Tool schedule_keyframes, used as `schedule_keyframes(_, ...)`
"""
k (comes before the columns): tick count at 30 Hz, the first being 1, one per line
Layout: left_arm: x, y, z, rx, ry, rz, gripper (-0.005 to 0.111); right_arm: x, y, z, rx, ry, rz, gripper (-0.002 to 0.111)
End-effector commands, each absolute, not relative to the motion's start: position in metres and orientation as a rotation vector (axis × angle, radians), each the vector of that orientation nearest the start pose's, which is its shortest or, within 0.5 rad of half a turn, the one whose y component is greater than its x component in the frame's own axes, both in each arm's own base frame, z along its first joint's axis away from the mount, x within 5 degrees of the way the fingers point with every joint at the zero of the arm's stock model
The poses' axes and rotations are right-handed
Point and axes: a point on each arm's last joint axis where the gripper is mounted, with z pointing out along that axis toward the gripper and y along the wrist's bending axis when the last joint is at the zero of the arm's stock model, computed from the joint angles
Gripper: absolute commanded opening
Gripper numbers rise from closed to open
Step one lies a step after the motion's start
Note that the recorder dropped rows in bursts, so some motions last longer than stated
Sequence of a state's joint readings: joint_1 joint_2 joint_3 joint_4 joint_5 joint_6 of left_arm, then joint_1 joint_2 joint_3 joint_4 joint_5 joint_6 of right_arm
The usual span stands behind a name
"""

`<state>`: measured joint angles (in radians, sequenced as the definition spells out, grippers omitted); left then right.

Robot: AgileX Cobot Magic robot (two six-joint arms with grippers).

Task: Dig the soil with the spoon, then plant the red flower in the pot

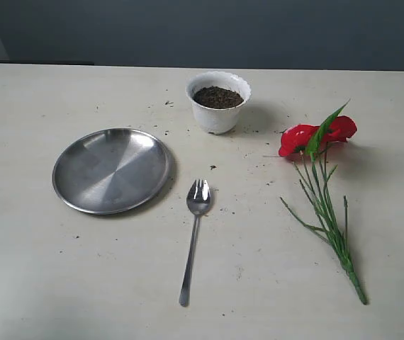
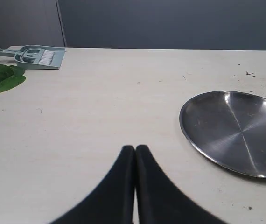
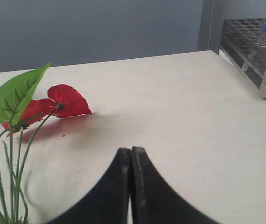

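Note:
The white scalloped pot (image 1: 218,103) stands at the back middle of the table, filled with dark soil (image 1: 217,97). A steel spoon (image 1: 194,230) lies in front of it, its tined bowl pointing toward the pot. To the right lies the red flower (image 1: 317,136), stems trailing toward the front; it also shows in the right wrist view (image 3: 60,103). Neither gripper appears in the exterior view. My left gripper (image 2: 135,149) is shut with nothing in it, over bare table beside the plate. My right gripper (image 3: 131,151) is shut and empty, to the right of the flower.
A round steel plate (image 1: 111,170) lies left of the spoon, also seen in the left wrist view (image 2: 238,132). Dark soil crumbs dot the table around the pot. A small dustpan with brush (image 2: 30,56) and a green leaf (image 2: 2,78) lie far left. A metal tube rack (image 3: 256,49) stands far right.

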<state>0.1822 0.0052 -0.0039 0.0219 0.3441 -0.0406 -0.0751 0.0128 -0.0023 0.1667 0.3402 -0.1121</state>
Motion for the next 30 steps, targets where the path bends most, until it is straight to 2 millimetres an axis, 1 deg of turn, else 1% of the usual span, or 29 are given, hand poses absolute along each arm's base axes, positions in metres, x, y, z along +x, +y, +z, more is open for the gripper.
schedule_keyframes(1,0.053,0.01,0.183,-0.185,1.81,0.116,0.0,0.054,0.001,0.183,0.075,1.822,0.026,-0.001)
schedule_keyframes(4,0.053,0.01,0.183,-0.185,1.81,0.116,0.0,0.054,0.001,0.183,0.075,1.822,0.026,-0.001)
schedule_keyframes(8,0.053,0.011,0.183,-0.157,1.813,0.16,0.0,0.054,0.001,0.183,0.075,1.822,0.026,-0.001)
schedule_keyframes(19,0.053,0.011,0.185,-0.159,1.794,0.153,0.0,0.054,0.001,0.183,0.075,1.822,0.026,-0.001)
schedule_keyframes(21,0.053,0.011,0.19,-0.156,1.775,0.156,0.0,0.054,0.001,0.183,0.075,1.822,0.026,-0.001)
schedule_keyframes(26,0.049,0.011,0.222,-0.141,1.687,0.176,0.0,0.054,0.001,0.183,0.075,1.822,0.026,-0.001)
schedule_keyframes(30,0.05,0.011,0.243,-0.144,1.706,0.178,0.0,0.054,0.001,0.183,0.075,1.822,0.026,-0.001)
